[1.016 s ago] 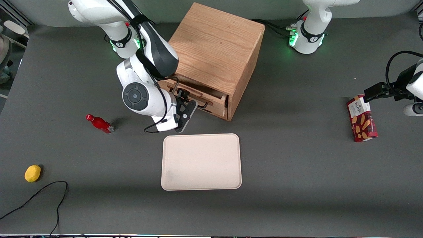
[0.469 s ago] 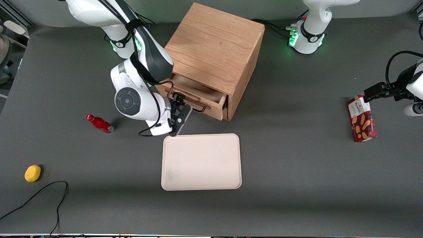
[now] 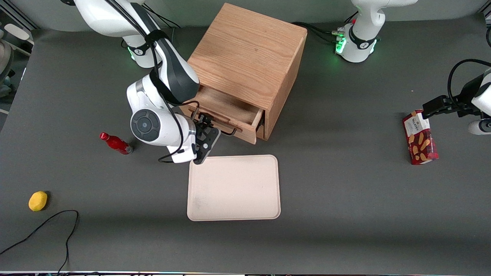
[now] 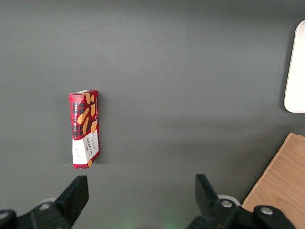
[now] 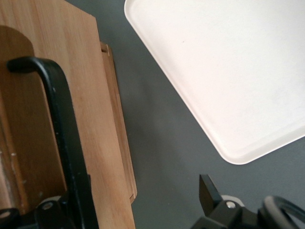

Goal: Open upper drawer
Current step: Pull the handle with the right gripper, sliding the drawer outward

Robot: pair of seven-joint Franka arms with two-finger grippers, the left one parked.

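The upper drawer (image 3: 230,107) stands pulled partway out of the oak cabinet (image 3: 249,53), its light-wood inside showing. Its thin black wire handle (image 3: 226,130) runs along the drawer front. My gripper (image 3: 205,122) is at the handle's end nearer the working arm, just above the tray's corner. In the right wrist view the handle (image 5: 59,109) runs along the drawer front (image 5: 95,109) down to one finger, and the other fingertip (image 5: 207,188) stands far off over the grey table. The gripper (image 5: 138,191) is open, its fingers straddling the handle.
A cream tray (image 3: 234,188) lies just in front of the drawer, nearer the camera. A red bottle (image 3: 115,143) and a yellow fruit (image 3: 38,201) lie toward the working arm's end, near a black cable (image 3: 46,226). A red biscuit box (image 3: 420,137) lies toward the parked arm's end.
The upper drawer has slid farther out of the cabinet toward the tray. My gripper moved with its handle, toward the camera and the working arm's end.
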